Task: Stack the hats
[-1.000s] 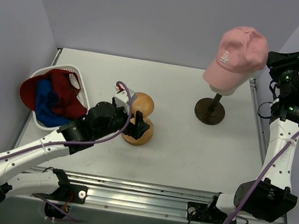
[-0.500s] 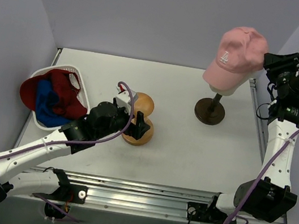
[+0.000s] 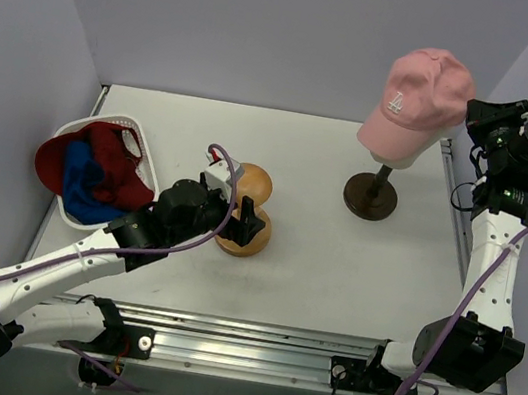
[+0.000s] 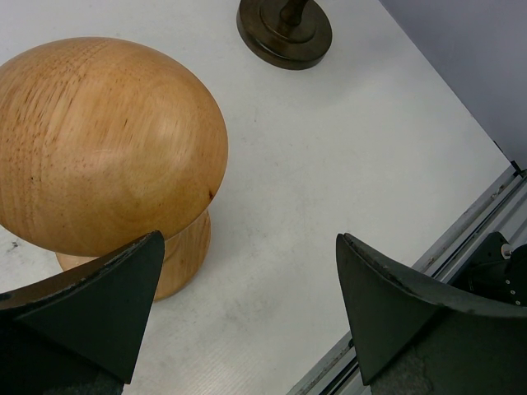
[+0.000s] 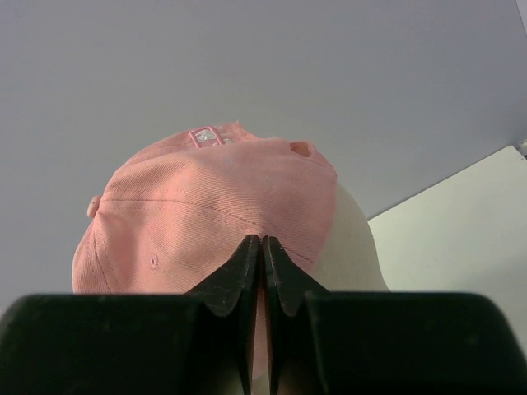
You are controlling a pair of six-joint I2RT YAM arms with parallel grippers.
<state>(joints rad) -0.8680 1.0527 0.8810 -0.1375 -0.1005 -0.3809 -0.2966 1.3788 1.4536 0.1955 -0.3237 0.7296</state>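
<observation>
Pink cap [image 5: 206, 210] sits on the cream mannequin head [image 5: 352, 247] at far right, right gripper [image 5: 262, 240] pinched together at its rear rim, left gripper [image 4: 249, 247] spread beside the wooden stand [image 4: 99, 140]; probably seating it, next fetching from the left basket [image 3: 127, 120].

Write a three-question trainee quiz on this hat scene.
1. Which is open: the left end effector or the right end effector?
2. The pink cap sits on: A) the basket, B) the cream head, C) the wooden stand.
3. True or false: the blue hat lies in the basket.
Key: 1 left; 2 B; 3 true.
</observation>
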